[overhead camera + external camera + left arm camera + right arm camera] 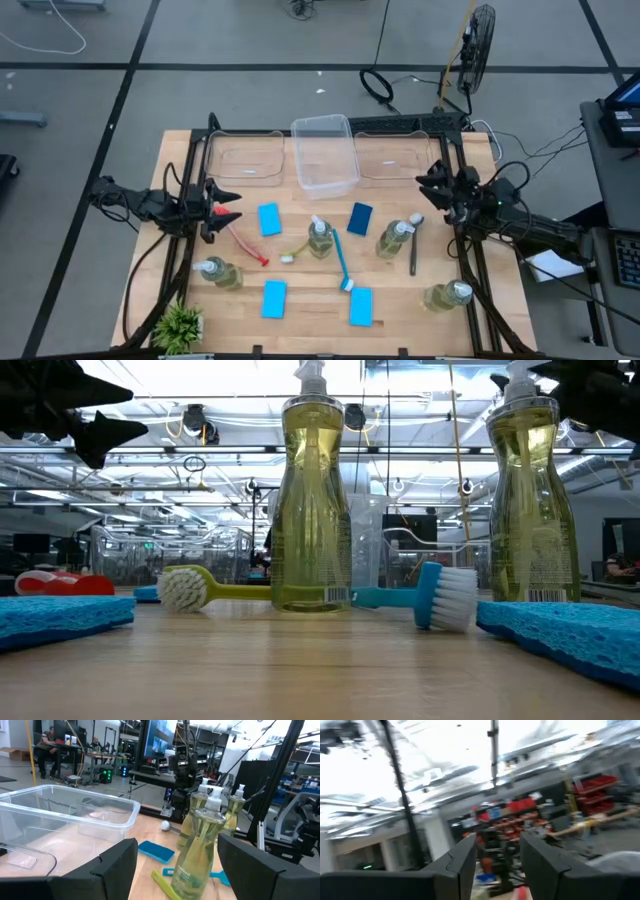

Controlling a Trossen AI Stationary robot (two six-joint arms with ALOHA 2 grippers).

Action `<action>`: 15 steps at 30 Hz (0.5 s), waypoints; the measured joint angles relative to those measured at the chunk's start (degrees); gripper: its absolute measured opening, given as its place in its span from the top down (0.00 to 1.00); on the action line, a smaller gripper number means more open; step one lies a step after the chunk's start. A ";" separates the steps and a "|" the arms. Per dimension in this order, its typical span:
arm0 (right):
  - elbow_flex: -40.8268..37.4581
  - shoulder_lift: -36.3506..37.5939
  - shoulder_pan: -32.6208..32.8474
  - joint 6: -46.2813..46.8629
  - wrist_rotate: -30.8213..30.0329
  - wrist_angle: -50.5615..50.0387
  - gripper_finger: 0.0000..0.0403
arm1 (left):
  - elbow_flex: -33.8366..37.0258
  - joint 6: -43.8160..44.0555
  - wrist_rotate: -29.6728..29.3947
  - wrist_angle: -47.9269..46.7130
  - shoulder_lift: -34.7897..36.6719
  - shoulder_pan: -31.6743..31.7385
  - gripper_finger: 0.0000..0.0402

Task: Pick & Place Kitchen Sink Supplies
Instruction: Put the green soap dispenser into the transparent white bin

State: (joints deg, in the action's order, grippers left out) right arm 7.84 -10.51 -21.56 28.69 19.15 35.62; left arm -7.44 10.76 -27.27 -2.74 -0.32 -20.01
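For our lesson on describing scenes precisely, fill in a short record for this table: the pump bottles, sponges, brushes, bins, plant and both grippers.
bottles: four clear pump bottles of yellow-green liquid, upright
sponges: four blue rectangular sponges, flat on the wooden table
brushes: red, blue, yellow-green and dark grey long-handled brushes, lying flat
bins: clear plastic rectangular bins at the far edge
plant: small green potted plant, near left corner
left gripper: open, empty
right gripper: open, empty

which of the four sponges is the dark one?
The sponge just below the middle clear bin, left of the pump bottle by the dark grey brush. It is dark navy; the other three sponges are bright light blue.
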 joint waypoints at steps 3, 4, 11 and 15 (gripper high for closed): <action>0.01 0.00 0.00 2.11 2.36 0.12 0.66 | 0.00 0.00 0.00 -0.02 0.00 0.00 0.32; 0.00 -0.04 0.00 2.56 3.18 0.09 0.66 | 0.00 0.00 0.00 -0.02 0.00 0.00 0.32; 0.01 -0.15 0.02 2.47 3.65 0.20 0.61 | 0.00 0.37 -0.07 -0.02 0.00 0.00 0.32; 0.02 -0.15 0.02 2.12 3.63 2.32 0.52 | 0.00 2.60 -0.16 -0.02 0.00 0.00 0.32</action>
State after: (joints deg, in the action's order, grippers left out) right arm 7.86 -10.66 -21.54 30.81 22.79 37.94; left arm -7.44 13.37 -27.43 -2.76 -0.32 -20.01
